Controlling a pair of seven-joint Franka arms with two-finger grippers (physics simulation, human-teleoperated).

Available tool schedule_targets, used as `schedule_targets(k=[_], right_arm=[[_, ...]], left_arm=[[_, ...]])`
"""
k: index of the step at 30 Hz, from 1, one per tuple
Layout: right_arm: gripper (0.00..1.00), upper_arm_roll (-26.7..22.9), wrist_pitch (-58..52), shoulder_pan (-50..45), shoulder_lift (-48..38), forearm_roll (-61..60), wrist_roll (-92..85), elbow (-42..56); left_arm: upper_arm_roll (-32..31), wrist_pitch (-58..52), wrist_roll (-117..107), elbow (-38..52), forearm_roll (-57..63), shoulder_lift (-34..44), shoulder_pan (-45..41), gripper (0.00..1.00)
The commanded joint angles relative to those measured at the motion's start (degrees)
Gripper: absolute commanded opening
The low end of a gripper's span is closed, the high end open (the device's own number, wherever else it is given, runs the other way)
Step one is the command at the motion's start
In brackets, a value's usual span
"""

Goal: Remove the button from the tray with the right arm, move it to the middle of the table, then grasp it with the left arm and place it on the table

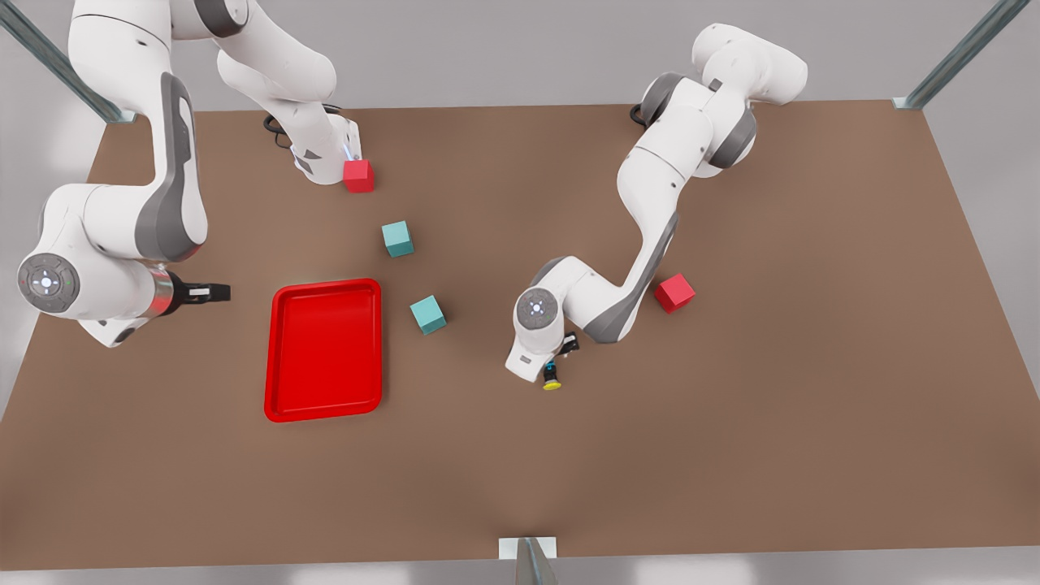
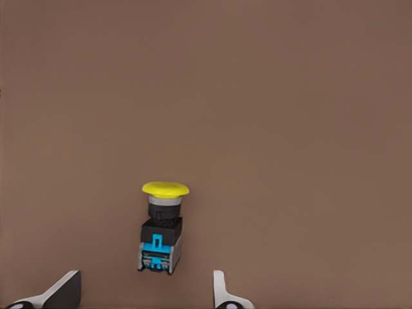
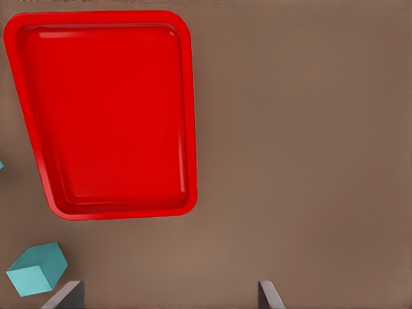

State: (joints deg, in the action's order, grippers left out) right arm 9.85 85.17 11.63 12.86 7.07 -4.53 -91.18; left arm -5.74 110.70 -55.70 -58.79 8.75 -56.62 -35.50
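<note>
Both grippers' jaws apparently apart.

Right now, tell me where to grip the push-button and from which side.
Grip the push-button on its boxy black body, below the wider yellow cap, coming from above with a finger on each flat side. It lies on the table just ahead of the open left gripper's fingertips.

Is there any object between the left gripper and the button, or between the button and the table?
Nothing visible. In the left wrist view the button lies on the bare table, just ahead of the left gripper, whose open fingers are apart from it. The right gripper waits beside the tray.
</note>
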Motion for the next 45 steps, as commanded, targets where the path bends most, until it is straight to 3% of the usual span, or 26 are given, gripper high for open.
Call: schedule_targets(k=[1, 16, 30, 45], right_arm=[[1.00, 0.17, 1.14, -0.12, -0.03, 0.75, -4.88, 0.04], [1.00, 0.17, 0.69, 0.49, 0.85, 0.84, -5.05, 0.04], [1.00, 0.17, 1.05, 0.58, 1.20, 0.93, -5.05, -0.05], [1.00, 0.17, 1.05, 0.58, 1.29, 1.37, -5.05, -0.05]], left_arm=[[-0.06, -0.13, -5.65, -0.09, 0.21, -0.42, 0.08, 1.00], [-0.50, 5.93, 4.99, -2.12, -3.39, -2.44, 0.52, 1.00], [-0.67, -0.40, 7.62, -1.24, -11.21, -2.53, 2.81, 1.00], [-0.50, 0.57, 8.59, 0.08, -13.06, -3.85, 3.07, 1.00]])
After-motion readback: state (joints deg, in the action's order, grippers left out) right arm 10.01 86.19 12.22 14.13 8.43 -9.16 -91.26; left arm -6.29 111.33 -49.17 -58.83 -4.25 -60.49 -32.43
